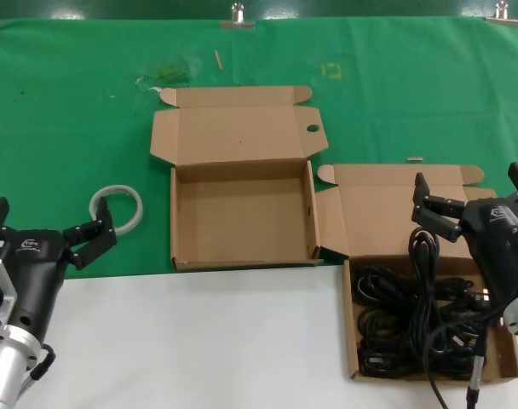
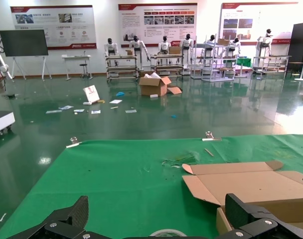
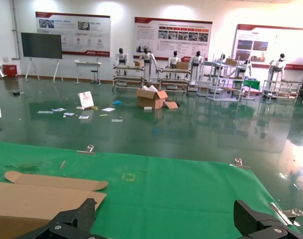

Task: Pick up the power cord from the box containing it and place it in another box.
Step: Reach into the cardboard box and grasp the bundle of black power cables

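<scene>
The power cord (image 1: 421, 319) lay bundled in the right-hand box (image 1: 354, 341) on the counter (image 1: 199, 341). The right pincer (image 1: 472, 200) hovered over that box's far end, fingers spread and holding nothing. The other box (image 1: 242, 209) stood open to its left. The left pincer (image 1: 50, 226) waited spread near a tape ring (image 1: 117, 207).

Head camera looks steeply down on the bench (image 1: 199, 341) from close above. Both wrist cameras sit low, facing level across the green cloth (image 2: 116, 179) into the hall beyond; all three share that cloth and cardboard lids.
</scene>
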Robot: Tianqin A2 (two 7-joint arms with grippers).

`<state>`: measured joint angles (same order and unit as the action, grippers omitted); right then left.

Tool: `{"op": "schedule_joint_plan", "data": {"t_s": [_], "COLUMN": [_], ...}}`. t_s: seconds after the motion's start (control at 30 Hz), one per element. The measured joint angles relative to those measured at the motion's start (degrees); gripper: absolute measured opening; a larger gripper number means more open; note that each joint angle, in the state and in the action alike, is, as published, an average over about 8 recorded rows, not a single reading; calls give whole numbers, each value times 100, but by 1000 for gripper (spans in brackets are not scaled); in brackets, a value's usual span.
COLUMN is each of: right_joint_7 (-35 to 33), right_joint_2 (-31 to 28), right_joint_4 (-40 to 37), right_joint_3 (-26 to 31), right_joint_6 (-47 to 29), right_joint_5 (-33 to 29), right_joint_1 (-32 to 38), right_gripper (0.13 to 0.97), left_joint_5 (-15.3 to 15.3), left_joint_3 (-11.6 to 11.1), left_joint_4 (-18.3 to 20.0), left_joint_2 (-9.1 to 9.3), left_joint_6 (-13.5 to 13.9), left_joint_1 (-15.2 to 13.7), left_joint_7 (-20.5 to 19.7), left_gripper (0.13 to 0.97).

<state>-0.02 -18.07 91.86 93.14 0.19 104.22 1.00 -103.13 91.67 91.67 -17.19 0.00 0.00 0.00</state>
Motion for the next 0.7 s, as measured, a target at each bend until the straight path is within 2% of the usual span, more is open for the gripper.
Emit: {"op": "schedule_joint_plan", "data": {"t_s": [0.7], "right_joint_7": [0], "right_joint_2": [0], "right_joint_4": [0], "right_joint_3": [0], "right_joint_6": [0], "right_joint_5": [0], "right_joint_1": [0], "right_gripper": [966], "left_joint_5": [0], "left_joint_3": [0], "left_joint_4": [0], "left_joint_2": [0], "left_joint_6": [0], "left_joint_1": [0], "left_joint_7": [0], "left_gripper": [966]}}
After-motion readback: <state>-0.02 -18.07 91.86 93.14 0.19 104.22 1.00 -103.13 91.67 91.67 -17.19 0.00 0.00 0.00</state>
